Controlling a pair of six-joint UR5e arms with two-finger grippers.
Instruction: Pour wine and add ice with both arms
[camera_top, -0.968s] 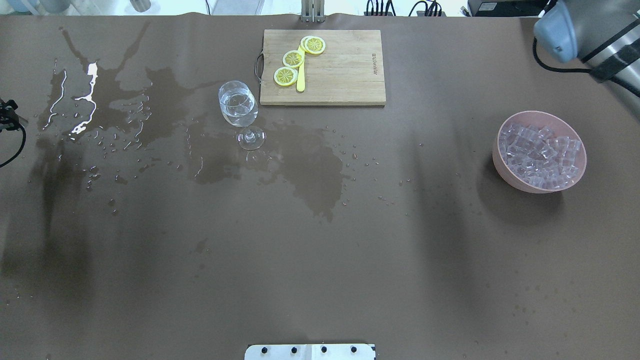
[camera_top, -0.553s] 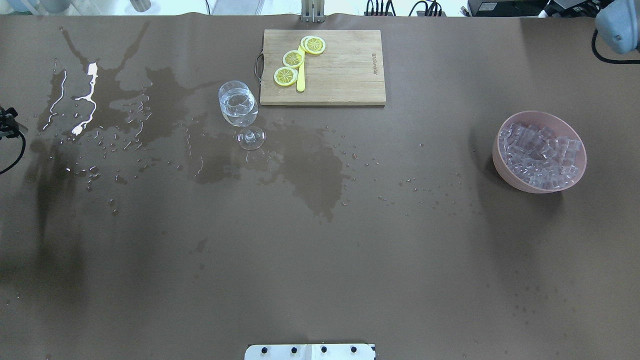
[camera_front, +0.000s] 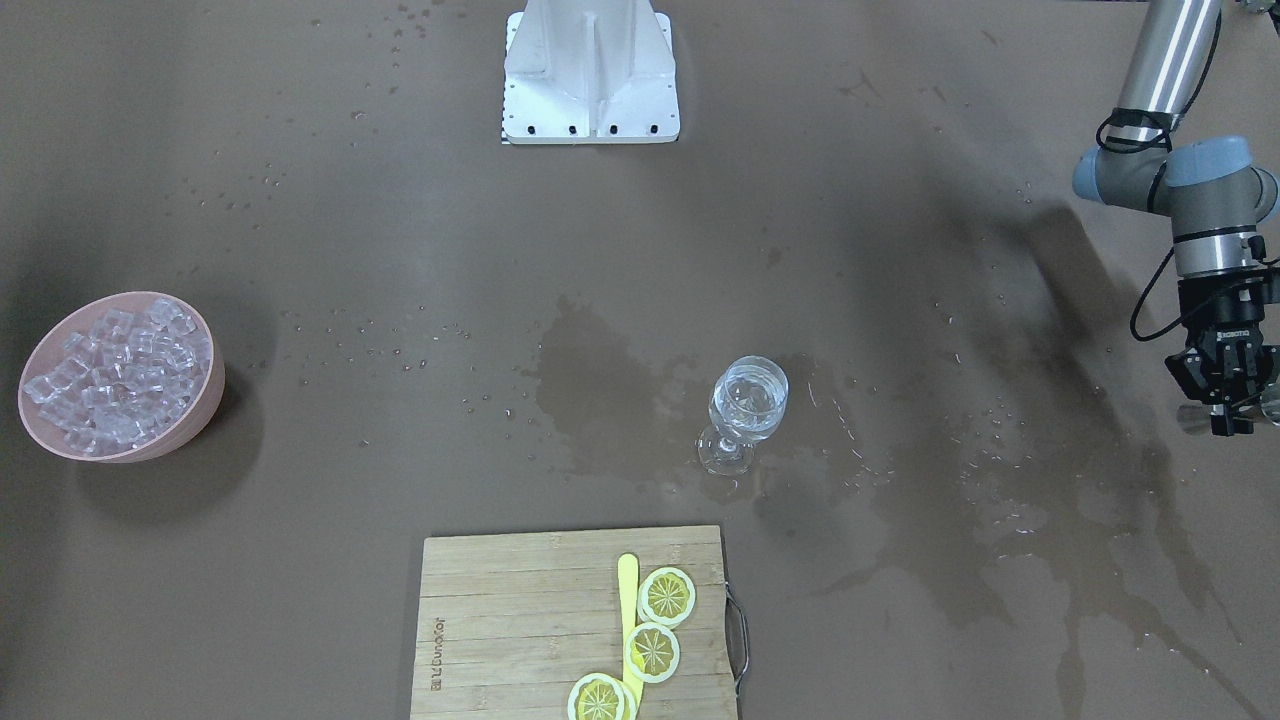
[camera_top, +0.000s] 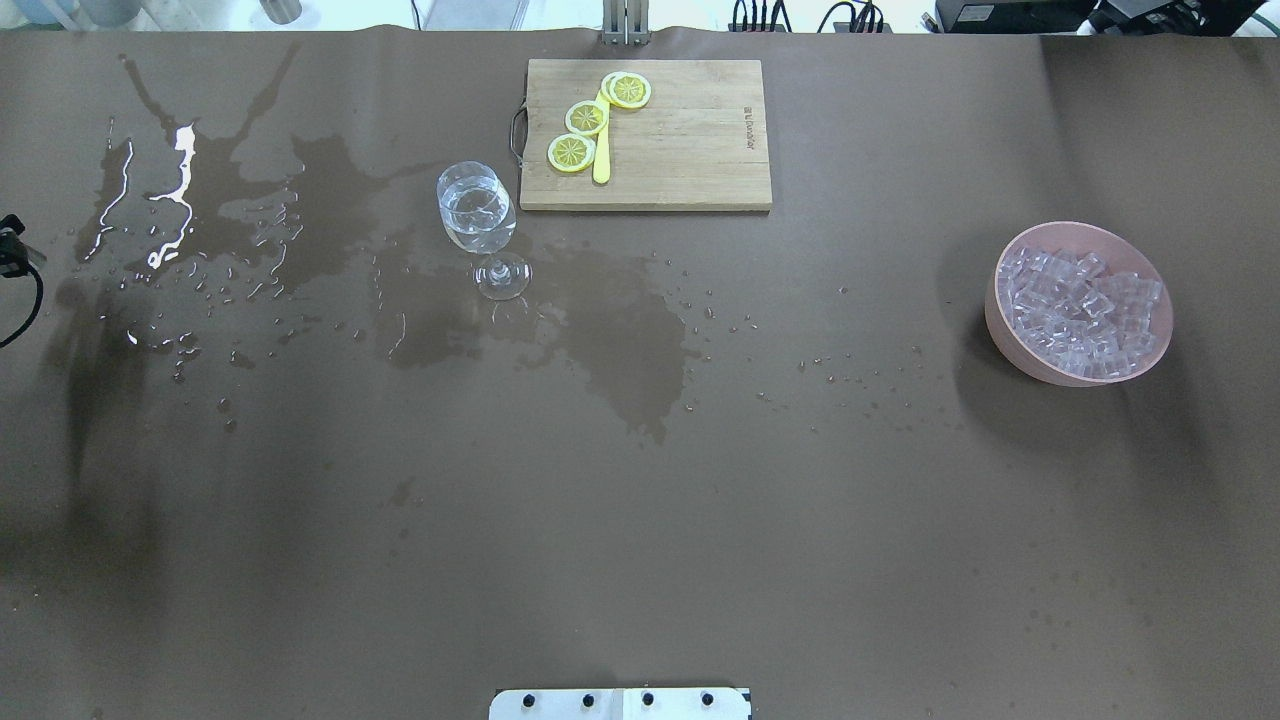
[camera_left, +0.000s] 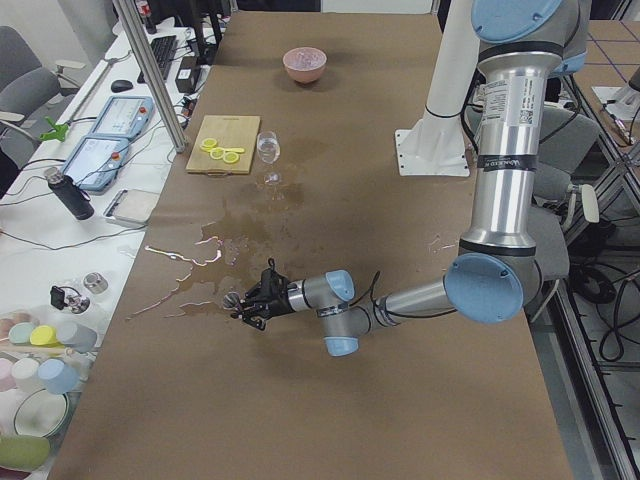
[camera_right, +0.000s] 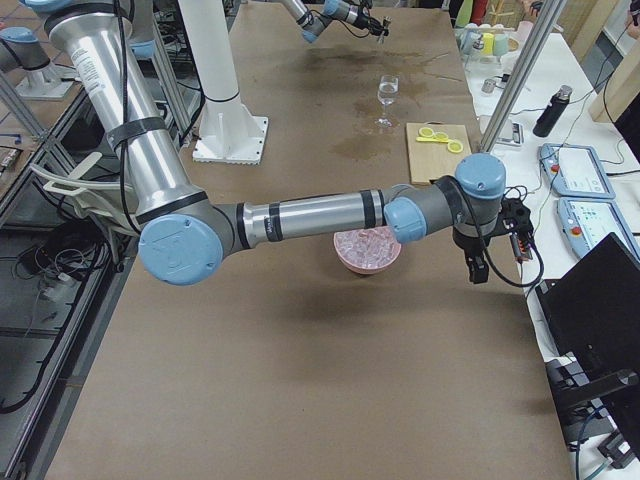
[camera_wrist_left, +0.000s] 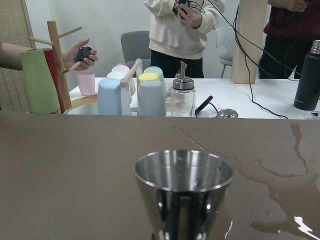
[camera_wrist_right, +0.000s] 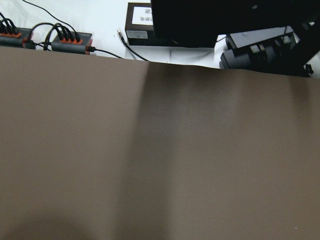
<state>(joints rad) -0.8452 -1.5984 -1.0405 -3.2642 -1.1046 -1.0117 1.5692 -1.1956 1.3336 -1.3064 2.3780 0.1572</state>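
Observation:
The wine glass stands upright left of centre, with a small measure of clear wine in its bowl. It also shows in the front view as the glass. The ice fills a pink bowl at the right. At the table's far left, well away from the glass, my left gripper is shut on a steel cup, held upright just above the wet tabletop. My right gripper hangs past the bowl, near the table's far edge. Only the right side view shows it, so I cannot tell its state.
A wooden cutting board with lemon slices and a yellow knife lies behind the glass. Dark wet stains spread over the left and middle of the brown tabletop. The white bracket base is at the near edge. People and cups are beyond the far edge.
The right arm's blue joint has swung out of the overhead view at the upper right. The left arm's black end has slid slightly further off the left edge.

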